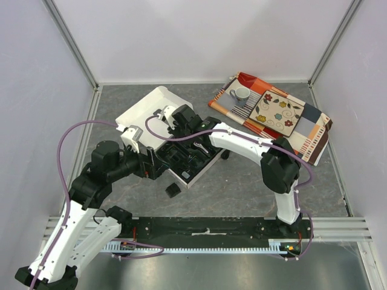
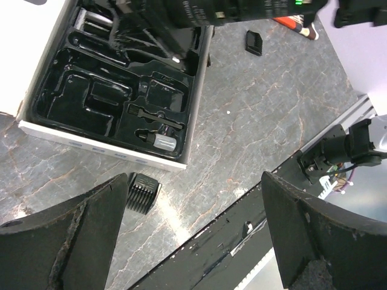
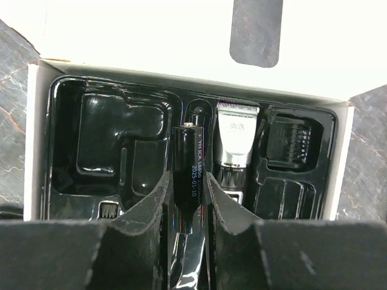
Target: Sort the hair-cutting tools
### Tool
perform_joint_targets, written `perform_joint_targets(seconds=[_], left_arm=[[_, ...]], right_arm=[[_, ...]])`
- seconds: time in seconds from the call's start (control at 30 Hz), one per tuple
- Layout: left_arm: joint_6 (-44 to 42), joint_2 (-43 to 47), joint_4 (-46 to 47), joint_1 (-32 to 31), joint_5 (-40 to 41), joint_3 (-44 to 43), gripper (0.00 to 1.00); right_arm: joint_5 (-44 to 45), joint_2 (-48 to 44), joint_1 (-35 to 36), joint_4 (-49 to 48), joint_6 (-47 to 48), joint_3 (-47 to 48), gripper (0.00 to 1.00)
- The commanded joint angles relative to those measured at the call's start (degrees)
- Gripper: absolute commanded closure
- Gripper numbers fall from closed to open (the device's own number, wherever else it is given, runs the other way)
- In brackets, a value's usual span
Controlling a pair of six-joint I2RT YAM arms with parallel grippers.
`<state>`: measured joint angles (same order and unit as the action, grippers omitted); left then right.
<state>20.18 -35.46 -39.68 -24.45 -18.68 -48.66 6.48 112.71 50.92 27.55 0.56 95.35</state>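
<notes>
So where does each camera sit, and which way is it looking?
Top: high behind the arms, looking down at the table; left arm and right arm show.
Left wrist: looks down at the tray and a loose comb attachment, between the open left gripper.
Right wrist: looks into the tray; right gripper pinches a black cylinder.
All three share the tray.

The silver-headed clipper [image 3: 236, 142] lies in the black tray [image 3: 66, 151], a comb attachment [image 3: 289, 140] slotted beside it. A second comb [image 2: 142, 193] and third comb [image 2: 254, 42] lie loose on the counter [image 2: 254, 133].
</notes>
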Motion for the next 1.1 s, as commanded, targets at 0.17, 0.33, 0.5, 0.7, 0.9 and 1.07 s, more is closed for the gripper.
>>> perform_joint_targets(seconds=[0.17,0.33,0.5,0.7,0.9,1.07], left_arm=[[-0.32,0.22,3.38,0.19,-3.56,-0.11,0.03],[-0.58,-0.13,3.47,0.19,-3.38,-0.47,0.03],[-0.41,-0.22,3.82,0.19,-3.30,-0.20,0.03],[-0.41,-0.31,3.82,0.19,-3.38,-0.29,0.03],[-0.58,-0.40,3.73,0.19,-3.56,-0.20,0.03],[-0.50,-0.92,3.73,0.19,-3.65,-0.38,0.03]], right_arm=[[-6.39,5.06,-3.28,-3.73,2.78,3.17,0.72],[-9.20,6.38,-3.37,-4.52,2.78,3.44,0.72],[-10.43,7.62,-3.28,-4.70,2.61,3.53,0.71],[-9.91,8.23,-3.28,-5.23,2.08,3.44,0.66],[-8.50,8.50,-3.28,-5.58,2.08,3.00,0.61],[-8.32,8.15,-3.37,-5.75,2.08,2.91,0.60]])
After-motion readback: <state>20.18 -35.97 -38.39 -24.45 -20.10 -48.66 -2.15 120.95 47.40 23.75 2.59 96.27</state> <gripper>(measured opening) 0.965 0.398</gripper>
